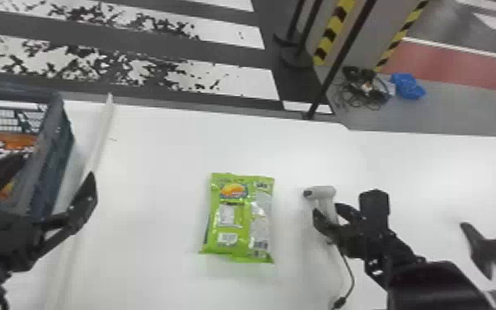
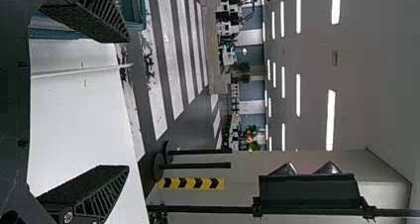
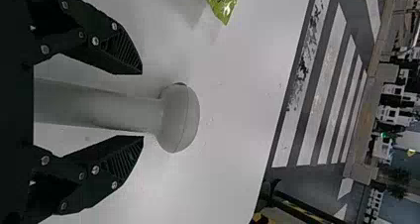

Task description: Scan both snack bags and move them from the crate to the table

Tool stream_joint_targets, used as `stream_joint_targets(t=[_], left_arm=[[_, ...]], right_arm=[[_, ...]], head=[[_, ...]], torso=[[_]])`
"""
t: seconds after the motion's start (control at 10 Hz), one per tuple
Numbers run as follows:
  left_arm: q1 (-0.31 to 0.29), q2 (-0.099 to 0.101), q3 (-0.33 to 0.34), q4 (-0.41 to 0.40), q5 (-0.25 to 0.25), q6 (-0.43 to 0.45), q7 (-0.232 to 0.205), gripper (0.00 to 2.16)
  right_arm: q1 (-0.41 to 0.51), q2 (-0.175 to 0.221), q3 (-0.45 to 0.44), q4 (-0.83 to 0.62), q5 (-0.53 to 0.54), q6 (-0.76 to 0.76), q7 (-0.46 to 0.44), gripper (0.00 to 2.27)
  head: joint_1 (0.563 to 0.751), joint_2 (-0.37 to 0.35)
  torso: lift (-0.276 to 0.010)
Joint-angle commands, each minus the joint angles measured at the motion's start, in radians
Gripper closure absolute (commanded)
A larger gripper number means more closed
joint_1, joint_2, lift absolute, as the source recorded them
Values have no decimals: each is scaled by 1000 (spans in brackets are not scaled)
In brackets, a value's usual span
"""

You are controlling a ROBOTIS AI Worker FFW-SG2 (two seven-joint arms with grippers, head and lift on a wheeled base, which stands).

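Head view has one green bag (image 1: 241, 218) lying flat on the desk (image 1: 148, 206), between the two grippers and nearer the right gripper (image 1: 326, 209); one orange bag (image 1: 10, 140) is in the crate (image 1: 47, 165), just beside the left gripper (image 1: 53, 167). That left gripper is spread wide with nothing in it. The right one is also open, its fingers on either side of the scanner's (image 1: 321, 192) handle, with a gap showing to each in the right wrist view. My guess is that scanning the green bag is the step in hand, so the next move calls for closing on the handle and aiming it at that bag. Count: two bags, one crate, one scanner, one desk, two grippers
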Motion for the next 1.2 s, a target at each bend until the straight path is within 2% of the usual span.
stream_joint_targets(t=[0.0,0.2,0.4,0.6,0.8,0.9,1.1], left_arm=[[0,-1,0,-2,0,0,0,83],[3,-2,-2,-2,0,0,0,83],[6,-2,0,-4,0,0,0,83],[6,-4,3,-1,0,0,0,83],[8,-15,8,1,-2,-3,2,83],[28,-35,26,1,-3,-37,2,83],[32,-39,32,-1,-6,-43,2,83]], right_arm=[[-5,-1,0,0,-1,28,0,2169],[3,1,-6,-20,-20,21,0,2253],[65,15,-40,-132,-51,46,-1,2253],[181,59,-71,-333,-60,135,0,2253],[254,91,-58,-475,-63,245,6,2253],[268,93,-37,-532,-77,334,17,2253],[319,102,-15,-617,-77,451,37,2253]], head=[[695,-284],[695,-289],[695,-287],[695,-287],[695,-274],[695,-259],[695,-204]], torso=[[-88],[-88],[-88],[-88],[-88],[-88],[-88]])
